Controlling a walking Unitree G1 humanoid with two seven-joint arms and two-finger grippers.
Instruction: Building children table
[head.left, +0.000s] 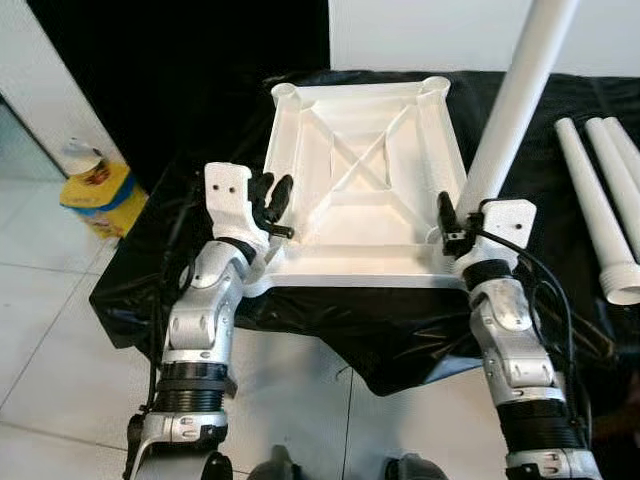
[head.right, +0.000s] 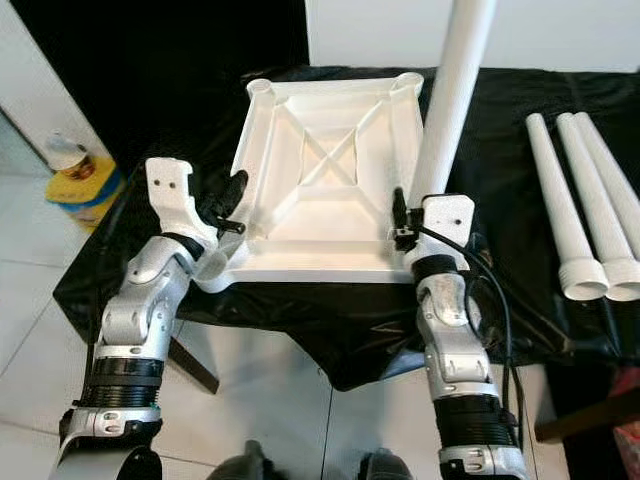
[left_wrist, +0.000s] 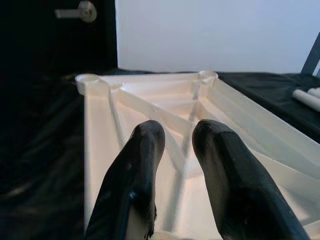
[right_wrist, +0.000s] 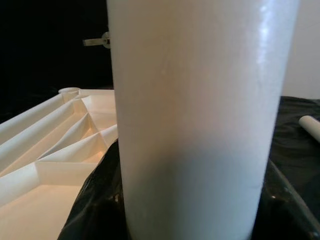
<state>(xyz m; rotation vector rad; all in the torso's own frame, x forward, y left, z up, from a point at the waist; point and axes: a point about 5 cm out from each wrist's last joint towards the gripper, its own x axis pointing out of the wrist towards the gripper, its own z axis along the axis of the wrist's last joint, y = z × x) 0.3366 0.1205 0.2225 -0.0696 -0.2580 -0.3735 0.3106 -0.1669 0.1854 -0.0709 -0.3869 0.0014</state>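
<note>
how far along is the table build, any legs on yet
Done: the tabletop lies upside down on the black cloth. In hand: the right gripper holds one leg upright at the near right corner; the left gripper sits at the near left corner. Left: three legs lie loose at the right.

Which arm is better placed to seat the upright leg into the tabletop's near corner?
Right. Its tool is shut on the upright leg at the tabletop's near right corner. The left tool is empty, at the near left corner.
</note>
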